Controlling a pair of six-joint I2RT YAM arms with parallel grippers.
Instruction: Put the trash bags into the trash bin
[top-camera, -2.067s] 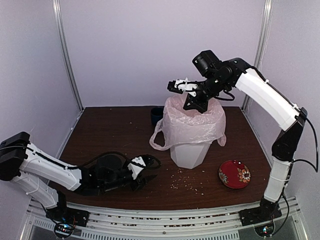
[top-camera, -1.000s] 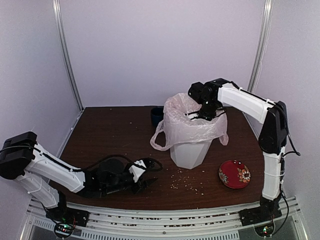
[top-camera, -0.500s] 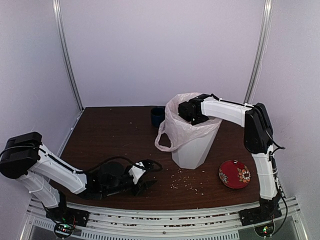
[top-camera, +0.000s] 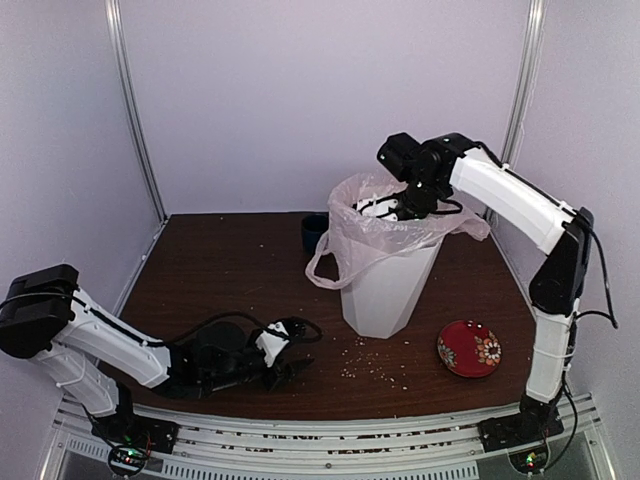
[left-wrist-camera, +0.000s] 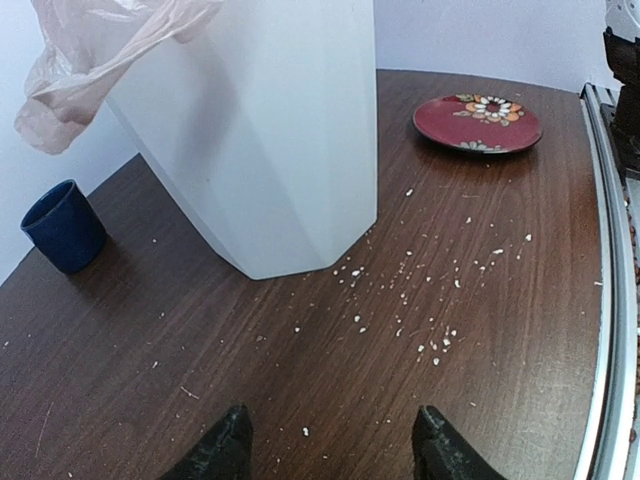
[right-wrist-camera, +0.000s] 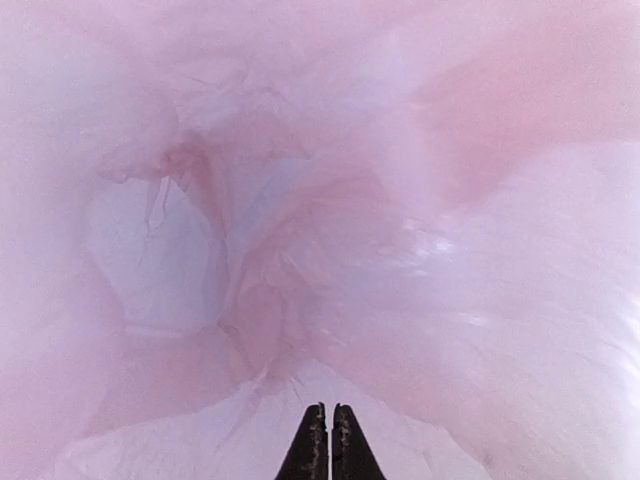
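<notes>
My right end effector, tips together, sat inside the trash bag; snagged film might tip the trash bin.

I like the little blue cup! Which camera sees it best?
The left wrist view: the blue cup stands whole beside the trash bin. From the top view only part peeks out behind the pink bag. The right wrist view shows only bag.
</notes>
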